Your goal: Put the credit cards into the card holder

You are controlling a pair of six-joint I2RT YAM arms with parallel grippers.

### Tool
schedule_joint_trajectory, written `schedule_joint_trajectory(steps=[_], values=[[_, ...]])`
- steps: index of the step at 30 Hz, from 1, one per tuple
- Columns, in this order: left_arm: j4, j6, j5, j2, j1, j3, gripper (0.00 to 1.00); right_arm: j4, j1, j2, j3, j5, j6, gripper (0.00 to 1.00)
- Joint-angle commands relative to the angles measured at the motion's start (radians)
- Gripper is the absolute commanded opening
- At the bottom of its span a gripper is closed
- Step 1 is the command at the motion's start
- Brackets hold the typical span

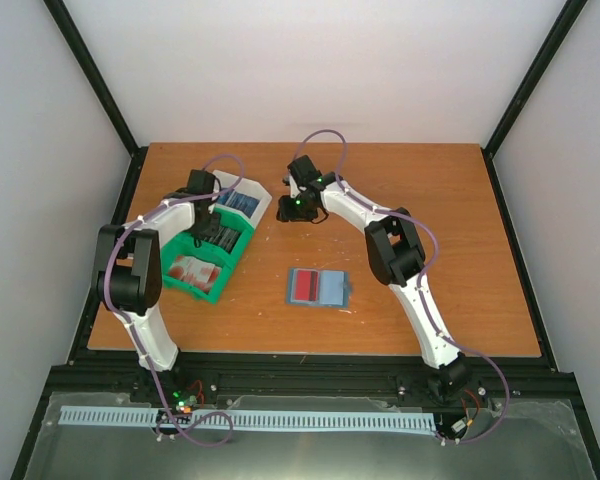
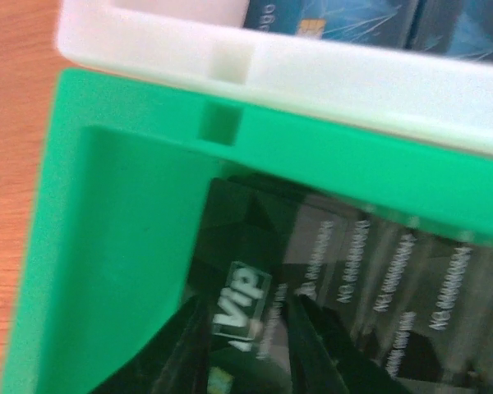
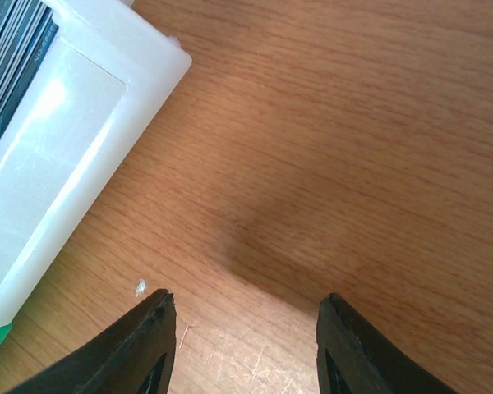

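- On the counter (image 1: pixel 450 220), near its middle, we see the card holder (image 1: pixel 332 288) lying open and flat; a red card (image 1: pixel 305 287) covers its left half.
- Toward the counter's left side sits a green bin (image 2: pixel 107 246), with a white bin (image 3: pixel 57 139) touching its far end; blue cards (image 1: pixel 242 202) lie in the white one, and a red-and-white card (image 1: pixel 192 272) lies in the green bin's near compartment.
- Over the green bin's far compartment the left arm (image 1: pixel 130 270) dips down; its wrist view shows a dark card (image 2: pixel 246 304) marked VIP lying in that compartment, with further dark cards overlapping to its right.
- We see the left jaws as dark shapes on either side of the VIP card; the view is blurred, so we cannot tell whether they pinch the card or merely flank it.
- Just right of the white bin hangs the right arm (image 1: pixel 390 250); the right jaws are spread apart over bare wood with nothing between them; a corner of the white bin, dark cards inside it, shows at the left of that wrist view.
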Motion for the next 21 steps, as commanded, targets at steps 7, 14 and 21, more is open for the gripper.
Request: schedule_joint_trajectory(steps=[7,14,21], values=[[-0.035,-0.050,0.308,-0.096,-0.049,-0.040,0.39,-0.118,0.023,-0.034,-0.002,0.031,-0.004,0.51],[-0.063,-0.132,0.360,-0.114,-0.116,-0.095,0.39,-0.103,0.027,-0.133,-0.073,0.017,0.040,0.53],[-0.057,-0.181,0.401,-0.093,-0.148,-0.136,0.37,-0.069,0.038,-0.222,-0.163,0.030,0.080,0.53]])
